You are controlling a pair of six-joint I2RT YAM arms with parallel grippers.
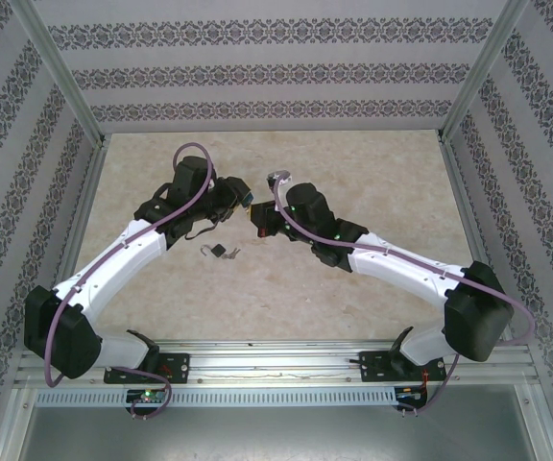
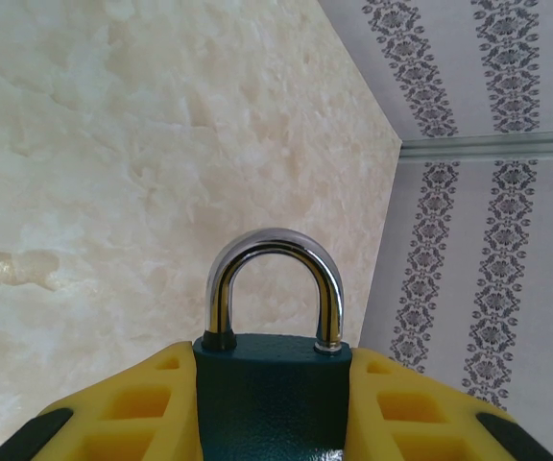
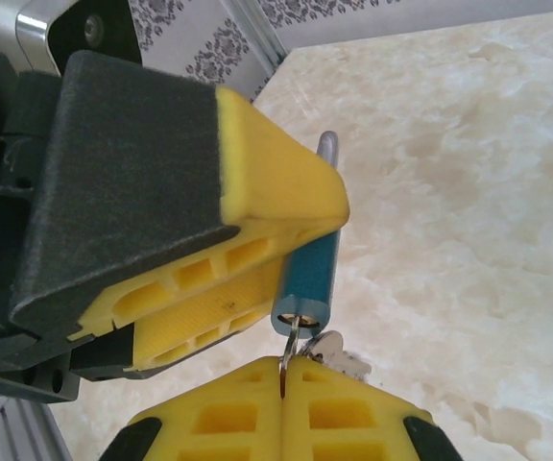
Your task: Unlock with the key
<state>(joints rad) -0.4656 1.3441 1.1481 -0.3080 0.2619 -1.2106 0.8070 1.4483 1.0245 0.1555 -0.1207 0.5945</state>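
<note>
Left wrist: left fingers (image 2: 132, 413) clamp padlock (image 2: 269, 389), shackle (image 2: 275, 238) pointing forward; right wrist: right fingers (image 3: 228, 423) together on key ring (image 3: 291, 338).

The top camera looks down from high above the near edge on the whole table (image 1: 372, 182); both wrist cameras sit very near the padlock (image 2: 272, 394), the left one looking past its body towards the shackle, the right one at its bottom end; all three share the table.

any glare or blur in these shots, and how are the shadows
Left wrist: sharp, with bright glare streaks on the chrome shackle of the padlock. Right wrist: even light, no strong glare, the key ring in focus. Top external: flat light, only faint shadows on the table.
</note>
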